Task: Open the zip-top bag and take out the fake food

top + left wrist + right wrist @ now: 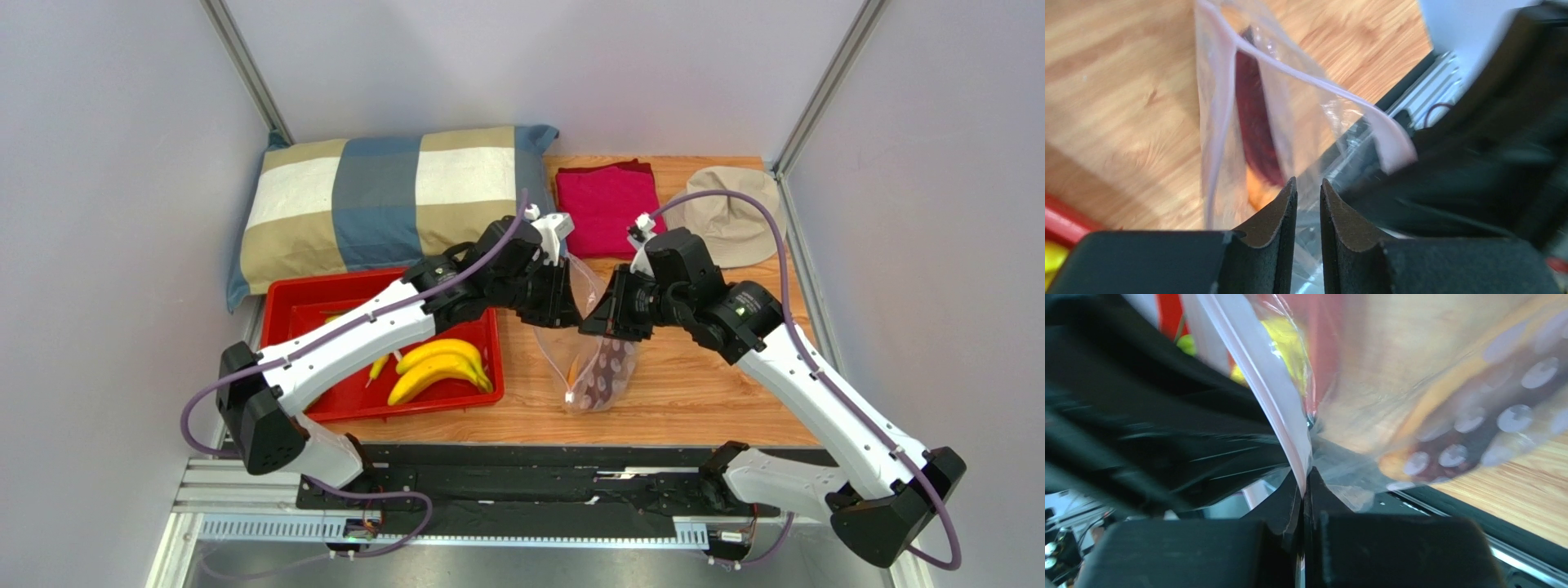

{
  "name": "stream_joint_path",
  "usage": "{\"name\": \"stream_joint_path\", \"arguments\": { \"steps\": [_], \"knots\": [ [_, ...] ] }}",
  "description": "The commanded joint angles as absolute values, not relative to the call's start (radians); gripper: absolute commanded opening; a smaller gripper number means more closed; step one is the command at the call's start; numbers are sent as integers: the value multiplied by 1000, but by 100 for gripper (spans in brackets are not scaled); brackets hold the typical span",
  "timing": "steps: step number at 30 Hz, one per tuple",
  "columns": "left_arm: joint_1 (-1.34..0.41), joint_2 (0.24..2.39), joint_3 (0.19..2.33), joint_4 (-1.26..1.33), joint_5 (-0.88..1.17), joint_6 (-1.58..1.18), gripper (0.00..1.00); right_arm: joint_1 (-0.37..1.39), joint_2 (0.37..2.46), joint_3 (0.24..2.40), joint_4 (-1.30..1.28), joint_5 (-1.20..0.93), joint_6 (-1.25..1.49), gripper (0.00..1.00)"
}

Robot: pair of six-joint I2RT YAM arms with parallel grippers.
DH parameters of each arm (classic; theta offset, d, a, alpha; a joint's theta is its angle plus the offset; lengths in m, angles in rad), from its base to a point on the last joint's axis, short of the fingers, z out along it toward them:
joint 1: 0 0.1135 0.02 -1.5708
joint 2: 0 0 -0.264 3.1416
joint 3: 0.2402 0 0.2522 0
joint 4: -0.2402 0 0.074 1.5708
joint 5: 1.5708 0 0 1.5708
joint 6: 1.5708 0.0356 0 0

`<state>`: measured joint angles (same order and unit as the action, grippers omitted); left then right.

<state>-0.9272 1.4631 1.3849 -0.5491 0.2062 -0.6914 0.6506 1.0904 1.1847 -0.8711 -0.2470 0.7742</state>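
Red tray [288,312] at the desk's front left corner has yellow bananas [436,368] in it. My left tool [1308,205] is at a narrow gap, clear film showing between the pads, not pinched. The zip-top bag [1217,92] is clear, crinkly, pale-dotted, with its mouth spread. It's held up near the middle of the desk's front edge, with dark red and orange fake food [1257,135] inside. My right tool [1303,490] is clamped on its pink zip strip [1272,404].
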Motion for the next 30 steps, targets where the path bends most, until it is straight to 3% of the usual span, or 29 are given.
{"name": "stream_joint_path", "arguments": {
  "steps": [1,7,17,20,24,30],
  "knots": [
    [-936,1529,1456,-675,198,-655,25,663,1065,1195,-717,-313,839,0],
    [-1000,1549,1569,-790,52,-618,20,667,1094,1212,-696,-314,859,0],
    [-1006,1471,1278,-520,109,-666,21,666,1078,1174,-597,-299,982,0],
    [-1005,1485,1232,-499,110,-650,21,663,1063,1137,-612,-301,988,18],
    [-1006,1503,1180,-456,115,-635,21,644,985,1047,-698,-287,974,50],
    [-1006,1528,1117,-394,155,-644,21,598,793,924,-797,-252,976,73]
  ]
}}
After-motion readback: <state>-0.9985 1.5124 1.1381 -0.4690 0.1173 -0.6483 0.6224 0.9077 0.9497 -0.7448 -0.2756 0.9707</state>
